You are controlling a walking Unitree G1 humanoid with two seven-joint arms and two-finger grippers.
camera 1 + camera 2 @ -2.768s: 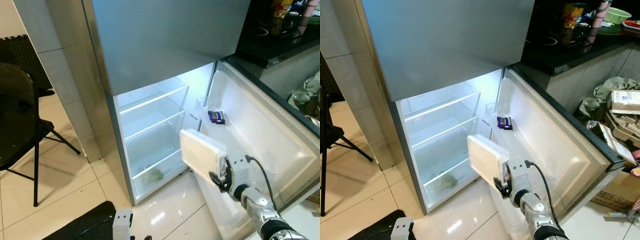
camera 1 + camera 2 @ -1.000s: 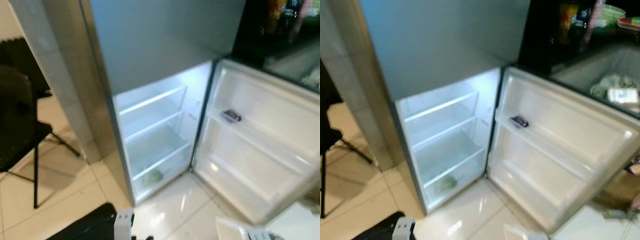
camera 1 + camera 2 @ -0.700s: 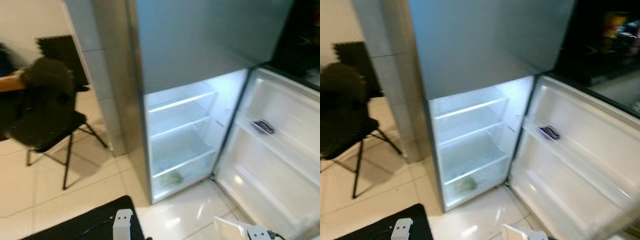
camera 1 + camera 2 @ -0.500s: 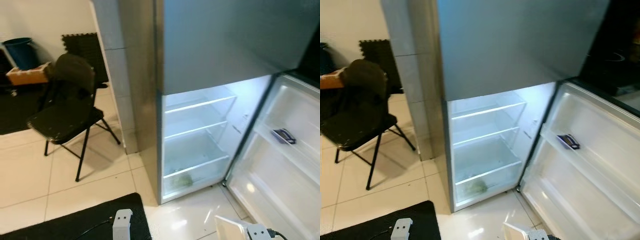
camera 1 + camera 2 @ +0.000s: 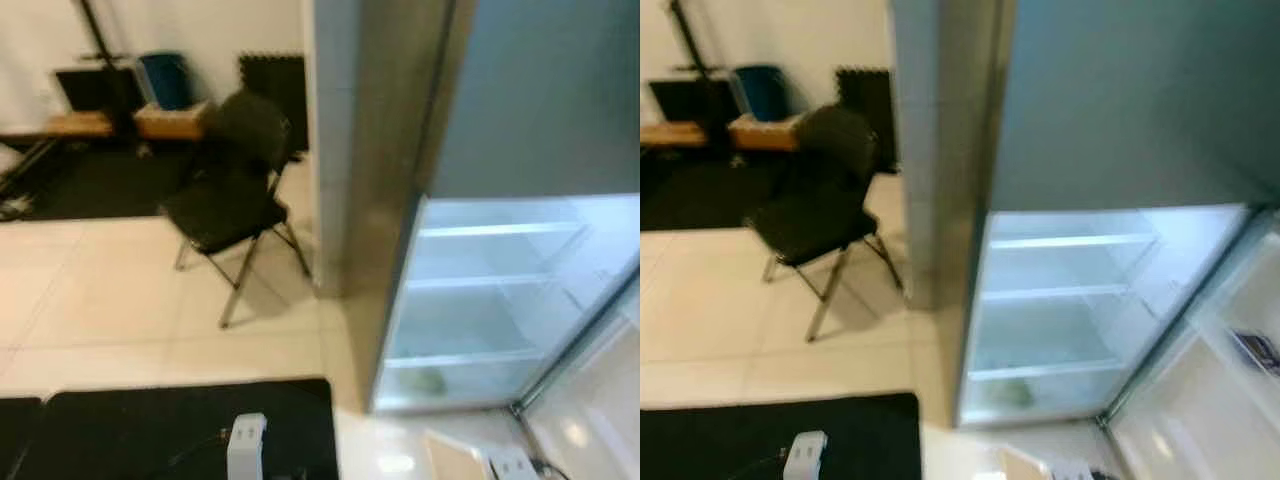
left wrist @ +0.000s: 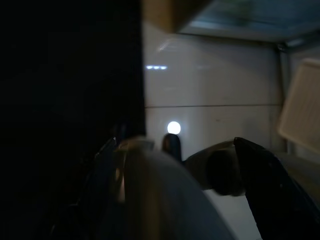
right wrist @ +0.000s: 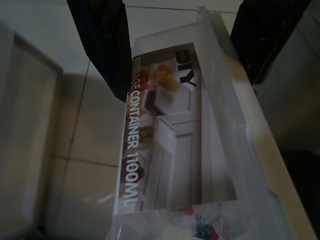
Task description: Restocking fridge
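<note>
Nearest to you, the right tool (image 7: 175, 45) holds a clear storage container (image 7: 170, 150), its two black fingers (image 7: 102, 45) pressed on both sides of it, low above the pale floor tiles (image 5: 150, 320). In the head view the container's corner appears at the bottom edge, just before the fridge (image 5: 480, 300). The left tool (image 6: 172, 150) moves in shadow beside a black mat (image 5: 180, 425); whether it is wide or narrow, you cannot tell. Further on, the lit fridge compartment stands open. A black folding chair (image 5: 235, 175) stands beyond, at the left.
</note>
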